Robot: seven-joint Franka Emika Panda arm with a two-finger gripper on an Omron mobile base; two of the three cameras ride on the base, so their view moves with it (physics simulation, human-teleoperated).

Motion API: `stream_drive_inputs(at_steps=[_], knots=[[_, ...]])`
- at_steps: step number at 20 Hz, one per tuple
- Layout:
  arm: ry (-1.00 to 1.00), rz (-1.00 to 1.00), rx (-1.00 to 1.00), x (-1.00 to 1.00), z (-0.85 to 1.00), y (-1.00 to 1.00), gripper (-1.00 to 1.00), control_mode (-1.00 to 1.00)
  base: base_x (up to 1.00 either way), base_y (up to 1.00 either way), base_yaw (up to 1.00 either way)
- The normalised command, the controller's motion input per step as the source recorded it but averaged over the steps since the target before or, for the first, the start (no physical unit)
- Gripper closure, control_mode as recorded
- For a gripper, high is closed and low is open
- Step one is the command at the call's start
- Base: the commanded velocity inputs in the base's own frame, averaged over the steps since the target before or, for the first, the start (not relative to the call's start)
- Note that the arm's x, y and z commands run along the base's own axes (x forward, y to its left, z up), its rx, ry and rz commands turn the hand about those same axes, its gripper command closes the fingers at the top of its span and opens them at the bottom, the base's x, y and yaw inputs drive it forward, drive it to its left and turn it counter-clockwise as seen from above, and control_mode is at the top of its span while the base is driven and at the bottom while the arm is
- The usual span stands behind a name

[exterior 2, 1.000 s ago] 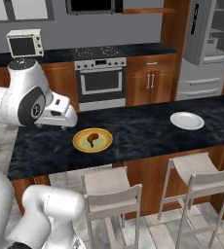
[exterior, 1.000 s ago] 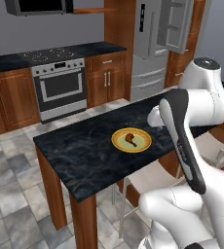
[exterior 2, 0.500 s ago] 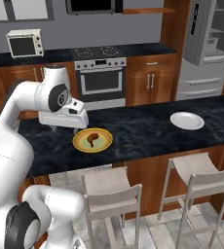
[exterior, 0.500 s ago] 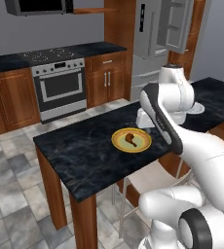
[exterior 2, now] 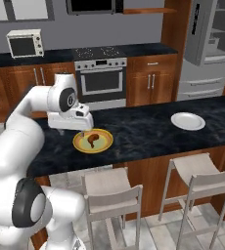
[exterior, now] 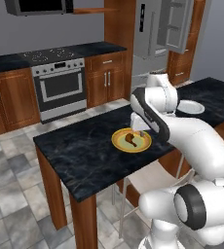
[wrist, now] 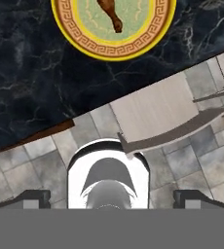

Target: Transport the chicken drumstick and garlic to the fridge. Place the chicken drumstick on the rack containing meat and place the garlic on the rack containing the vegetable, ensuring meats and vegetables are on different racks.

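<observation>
Chicken drumstick (exterior: 130,138) lies on yellow-rimmed plate (exterior: 120,144) on the dark marble table (exterior: 80,151). Pincer (exterior 2: 83,131) released, jaws wide, nothing held, hanging just above the plate's rim. White plate (exterior 2: 188,121) sits well apart along the table. Fridge (exterior: 157,30) at back, door open.

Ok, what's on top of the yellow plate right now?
The chicken drumstick lies alone on the yellow plate. The open gripper hangs at the plate's far edge, covering a bit of the rim, so that part can't be checked.
</observation>
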Motion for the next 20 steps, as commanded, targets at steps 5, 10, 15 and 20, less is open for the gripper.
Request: stream_drive_inputs(at_steps=[5,10,15,20], knots=[[0.00,0.00,0.00,0.36,-0.67,0.06,-1.00,-1.00,0.00,0.00,0.00],[-0.05,0.00,0.01,0.50,-0.57,0.03,-1.00,-1.00,0.00,0.00,0.00],[-0.04,0.00,0.00,0.76,-0.35,0.00,-1.00,-1.00,0.00,0.00,0.00],[-0.02,0.00,0.00,0.65,-0.27,0.00,-1.00,-1.00,0.00,0.00,0.00]])
